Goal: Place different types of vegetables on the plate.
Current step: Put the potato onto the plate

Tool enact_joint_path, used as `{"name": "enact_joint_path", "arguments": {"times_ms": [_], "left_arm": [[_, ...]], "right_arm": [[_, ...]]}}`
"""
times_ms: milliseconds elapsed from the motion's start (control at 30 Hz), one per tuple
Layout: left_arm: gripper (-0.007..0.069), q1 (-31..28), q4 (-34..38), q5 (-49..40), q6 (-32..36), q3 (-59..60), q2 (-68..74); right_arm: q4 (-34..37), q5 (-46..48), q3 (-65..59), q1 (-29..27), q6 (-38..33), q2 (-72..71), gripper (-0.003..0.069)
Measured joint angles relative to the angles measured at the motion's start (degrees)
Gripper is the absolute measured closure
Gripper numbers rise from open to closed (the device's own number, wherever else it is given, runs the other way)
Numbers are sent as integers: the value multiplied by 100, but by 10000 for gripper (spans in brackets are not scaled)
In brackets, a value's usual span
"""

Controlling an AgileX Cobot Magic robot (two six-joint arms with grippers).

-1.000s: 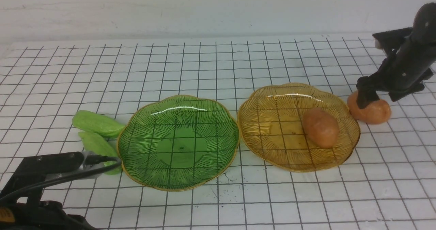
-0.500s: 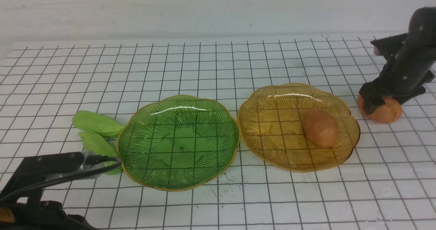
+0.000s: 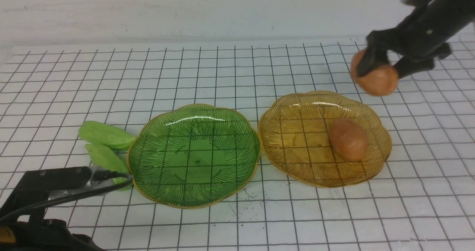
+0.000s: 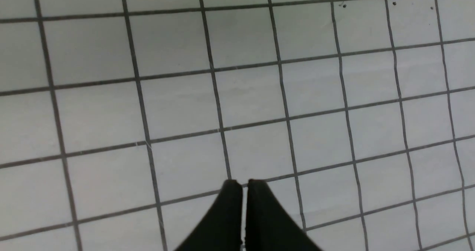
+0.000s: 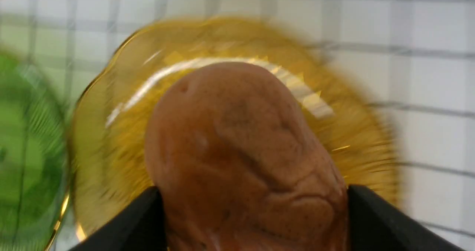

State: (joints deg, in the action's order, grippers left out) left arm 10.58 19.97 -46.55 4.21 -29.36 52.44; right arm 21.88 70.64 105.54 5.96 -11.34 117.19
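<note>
Lifted off the desk (image 3: 237, 76) within the last second, an orange-brown potato (image 3: 376, 83) now hangs in the air beyond the far right rim of the amber plate (image 3: 293, 139). The right tool (image 3: 384, 71) is clamped on it, one black jaw on either flank. A second ago the same lump sat on the grid cloth to the right of that plate, the jaws just settling round it. Nothing else has shifted. A second potato (image 3: 349, 139) lies in the right half of the amber plate, and the green plate (image 3: 193, 158) beside it is bare. Two light-green cucumber-like pieces (image 3: 105, 135) rest side by side on the desk just beside the green plate's left rim. The left tool (image 4: 243, 191), jaws pressed together on nothing, sits low over the near left corner.

The step in hand appears to be the carry to the amber plate, which fills the right wrist view behind the held potato. Doing it well likely means keeping this height until the lump clears the scalloped rim. The aim should then be the open left half of the dish, not the potato already there. A low release should matter: the lump is rounded and the dish shallow and glossy, so a drop could send it rolling out or nudge the plate. Much of the potato juts past the jaws in the wrist view, so a smooth, unhurried swing seems wise.
</note>
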Motion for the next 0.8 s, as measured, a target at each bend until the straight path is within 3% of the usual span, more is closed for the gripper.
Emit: {"name": "enact_joint_path", "arguments": {"times_ms": [233,433,600,800], "left_arm": [[605,0,-66,0,0,0,0],[552,0,-66,-5,-32,0,0],[454,0,-66,-5,-199,0,0],[323,0,-95,33,-205,0,0]], "right_arm": [[-994,24,-318,967,-79,229,106],[-1770,19,-322,1529,495,281,79],[-1851,19,-327,1658,807,251,-22],[-1880,1,-663,1664,1087,-297,-18]]}}
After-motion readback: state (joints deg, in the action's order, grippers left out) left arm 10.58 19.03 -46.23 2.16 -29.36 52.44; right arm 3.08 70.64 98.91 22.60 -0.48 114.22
